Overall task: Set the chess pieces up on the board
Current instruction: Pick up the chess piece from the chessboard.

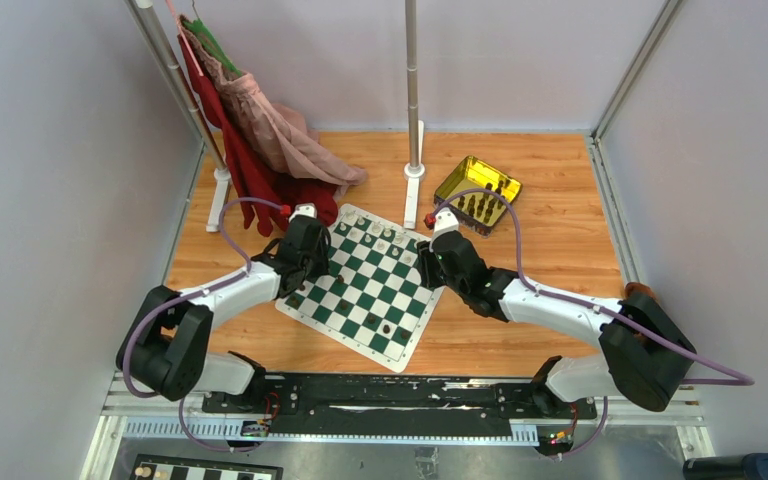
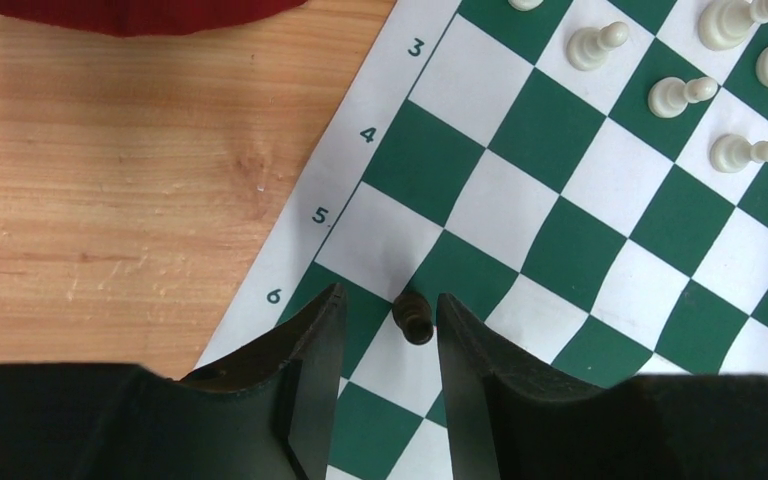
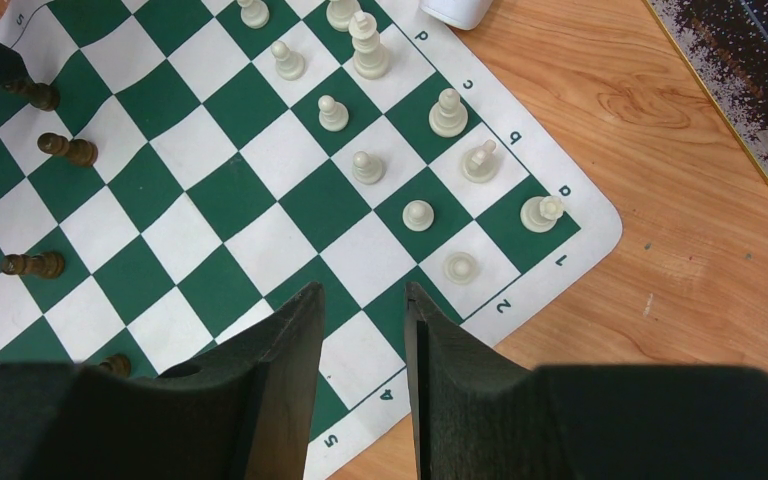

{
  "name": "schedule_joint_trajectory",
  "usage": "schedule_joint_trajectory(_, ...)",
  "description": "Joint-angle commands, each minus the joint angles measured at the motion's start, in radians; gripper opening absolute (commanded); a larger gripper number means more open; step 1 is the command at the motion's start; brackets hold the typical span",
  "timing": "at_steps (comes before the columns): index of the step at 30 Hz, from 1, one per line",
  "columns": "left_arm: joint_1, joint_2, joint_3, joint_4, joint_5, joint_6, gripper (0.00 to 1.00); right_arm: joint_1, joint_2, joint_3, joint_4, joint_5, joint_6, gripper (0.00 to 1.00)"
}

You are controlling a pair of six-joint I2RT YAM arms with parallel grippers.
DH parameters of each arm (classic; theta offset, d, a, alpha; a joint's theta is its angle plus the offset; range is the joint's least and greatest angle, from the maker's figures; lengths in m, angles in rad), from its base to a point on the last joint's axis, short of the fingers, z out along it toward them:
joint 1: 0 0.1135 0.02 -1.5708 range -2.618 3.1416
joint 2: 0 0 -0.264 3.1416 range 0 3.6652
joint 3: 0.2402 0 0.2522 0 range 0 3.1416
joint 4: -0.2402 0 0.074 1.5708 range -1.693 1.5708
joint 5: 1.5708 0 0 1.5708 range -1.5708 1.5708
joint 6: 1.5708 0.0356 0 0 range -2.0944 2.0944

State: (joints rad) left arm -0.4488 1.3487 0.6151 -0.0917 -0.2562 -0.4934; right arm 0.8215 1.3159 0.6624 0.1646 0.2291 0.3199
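Black fingers (image 2: 310, 360) of the left hand (image 2: 390, 297) sit either side of a tiny dark pawn (image 2: 415, 318), low and centre in the left wrist view. They're apart, not clamped. There's a clear gap on the pawn's left side, and the other finger is just beside it. The pawn is on the line between a green and a white square near the edge of the board (image 2: 425, 160), down by the 6 marking.

My guess on handling: it's really light, hard and smooth, with a narrow base, so a one-sided nudge would tip it or skid it before the grip lands. I'd centre it between the pads and pinch the body under the head, not the round top, where it would probably squirt out. It won't need much squeeze.

The board looks like a thin soft mat, a bit wavy, lying on the wooden table (image 2: 110, 180), so dragging anything across it could wrinkle it.

Further out, cream pieces (image 2: 680, 92) fill the upper right of that view. The right hand (image 3: 362, 292) hovers over the board's edge at the bottom centre of its own view, fingers apart with nothing between them. More dark pieces (image 3: 68, 150) sit at the left there. From above, a yellow tray (image 1: 477, 190) sits at the upper right, off the board.
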Motion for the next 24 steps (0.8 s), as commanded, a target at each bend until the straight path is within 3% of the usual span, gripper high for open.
schedule_joint_trajectory(1,-0.006,0.023,0.031,0.032,0.009,0.021,0.44,-0.015,0.004,-0.003,0.015,0.009,0.007,0.4)
schedule_joint_trajectory(24,-0.047,0.041,0.008,0.038,-0.012,0.003,0.33,-0.015,0.013,0.003,0.011,0.01,0.005,0.39)
